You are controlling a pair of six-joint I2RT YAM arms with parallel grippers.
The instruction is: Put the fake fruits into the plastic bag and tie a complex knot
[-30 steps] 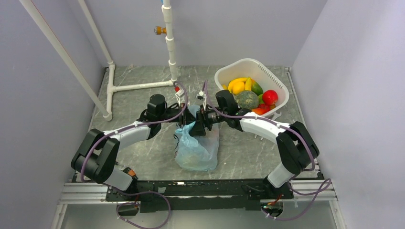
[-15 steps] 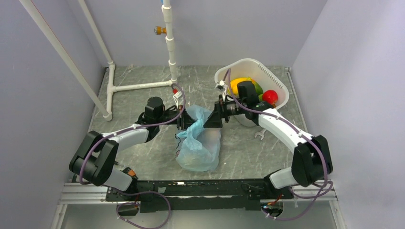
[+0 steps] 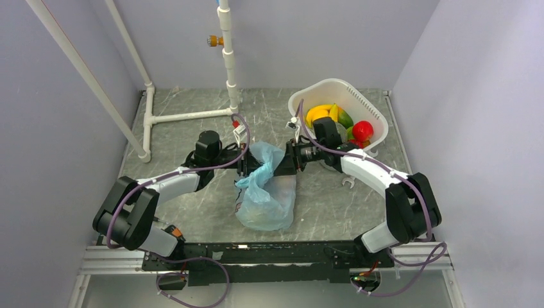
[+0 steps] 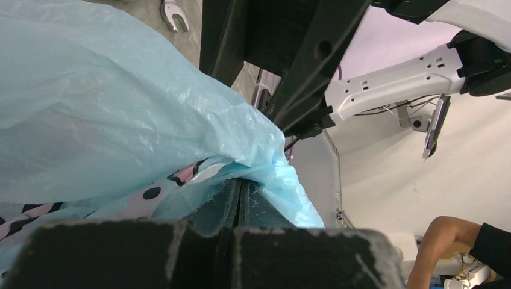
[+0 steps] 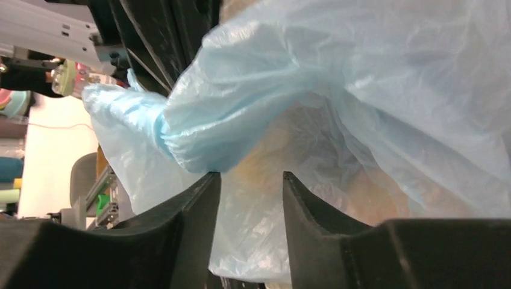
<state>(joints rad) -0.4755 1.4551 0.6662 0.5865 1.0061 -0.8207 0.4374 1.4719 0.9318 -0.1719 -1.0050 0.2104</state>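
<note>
Top external look: seems to be the tying step, with the bag's neck being twisted. Lying on the bench [image 3: 321,205] between the two arms, the plastic bag [image 3: 266,196], mouth lifted toward the back. Squeezed flat together on a fold of blue film, the left fingers [image 4: 241,195]. Held a little apart at the bag's mouth, the right fingers [image 5: 250,192], nothing clearly pinched. Sitting in the white basket [image 3: 335,83], most fake fruits [image 3: 319,115]; maybe something peachy inside the bag. Next, probably: keep the mouth wide, fetch one fruit, drop it in gently.
</note>
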